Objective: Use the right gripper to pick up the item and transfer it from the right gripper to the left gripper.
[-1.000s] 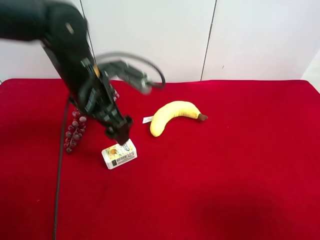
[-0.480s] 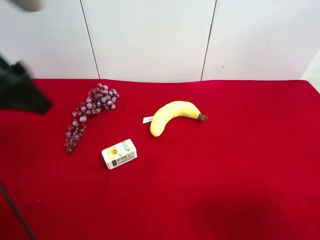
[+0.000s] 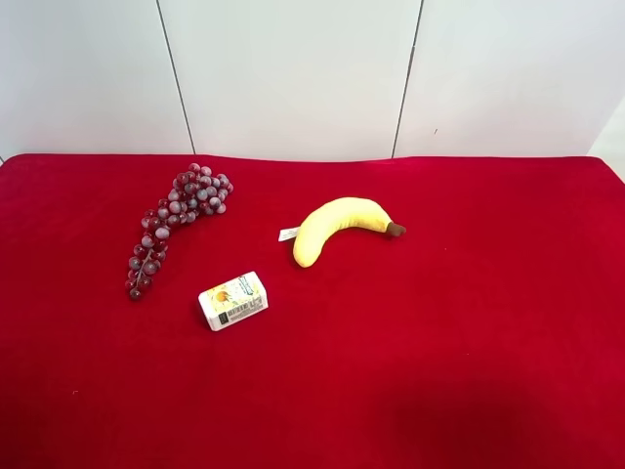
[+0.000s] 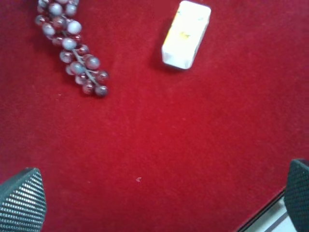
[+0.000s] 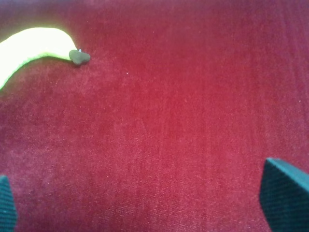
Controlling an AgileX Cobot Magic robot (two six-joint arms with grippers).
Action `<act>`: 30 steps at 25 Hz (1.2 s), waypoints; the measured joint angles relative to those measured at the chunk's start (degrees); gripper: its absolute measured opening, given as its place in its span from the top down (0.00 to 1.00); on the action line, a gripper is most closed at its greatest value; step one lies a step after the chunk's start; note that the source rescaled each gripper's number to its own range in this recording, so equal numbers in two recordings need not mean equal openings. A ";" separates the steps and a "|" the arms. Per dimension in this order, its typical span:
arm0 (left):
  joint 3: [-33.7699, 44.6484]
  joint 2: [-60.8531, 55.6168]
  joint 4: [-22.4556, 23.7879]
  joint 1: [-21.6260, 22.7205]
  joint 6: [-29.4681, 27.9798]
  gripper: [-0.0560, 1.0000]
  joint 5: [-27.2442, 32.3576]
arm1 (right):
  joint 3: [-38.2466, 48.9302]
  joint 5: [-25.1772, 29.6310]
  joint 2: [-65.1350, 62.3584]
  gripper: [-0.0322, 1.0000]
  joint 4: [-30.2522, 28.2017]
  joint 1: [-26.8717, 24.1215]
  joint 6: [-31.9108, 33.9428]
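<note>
Three things lie on the red cloth (image 3: 439, 371) in the high view: a juice carton (image 3: 233, 300) on its side at lower left of centre, a bunch of purple grapes (image 3: 168, 227) to its upper left running diagonally toward the back wall, and a yellow banana (image 3: 337, 227) near the middle, curved with its dark tip pointing to the frame's right. The carton sits near the lower end of the grapes without touching them, and about as near to the banana's lower end. No arm shows in the high view. In the left wrist view the left gripper (image 4: 164, 200) hangs over bare cloth with its fingers spread wide, one textured fingertip (image 4: 21, 200) in the lower left corner of the frame and the other in the lower right, nothing between them; the carton (image 4: 186, 34) lies at the upper middle of that frame and the grapes (image 4: 70, 46) at upper left. In the right wrist view the right gripper (image 5: 140, 200) is likewise spread apart and empty, one dark fingertip (image 5: 285, 198) at the lower right corner; the banana (image 5: 31, 48) shows at upper left of the frame, and the carton is out of that frame.
</note>
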 joint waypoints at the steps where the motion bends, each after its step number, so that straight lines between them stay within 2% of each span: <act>1: 1.61 -2.56 -0.39 0.00 0.00 0.00 -0.75 | 0.00 0.00 0.00 0.00 0.00 0.00 0.00; 7: 7.46 -13.86 -1.58 0.00 0.00 0.00 -2.31 | 0.00 0.00 0.00 0.00 0.00 0.00 0.00; 13: 8.70 -22.26 -1.64 0.00 -0.75 0.00 -2.37 | 0.00 0.00 0.00 0.00 0.00 0.00 0.00; 19: 10.78 -23.24 -1.86 0.00 -3.49 0.00 -3.18 | 0.00 0.00 0.00 0.00 0.00 0.00 0.00; 30: 11.73 -23.24 -1.72 0.00 -3.63 0.00 -4.29 | 0.00 0.00 0.00 0.00 0.00 0.00 0.00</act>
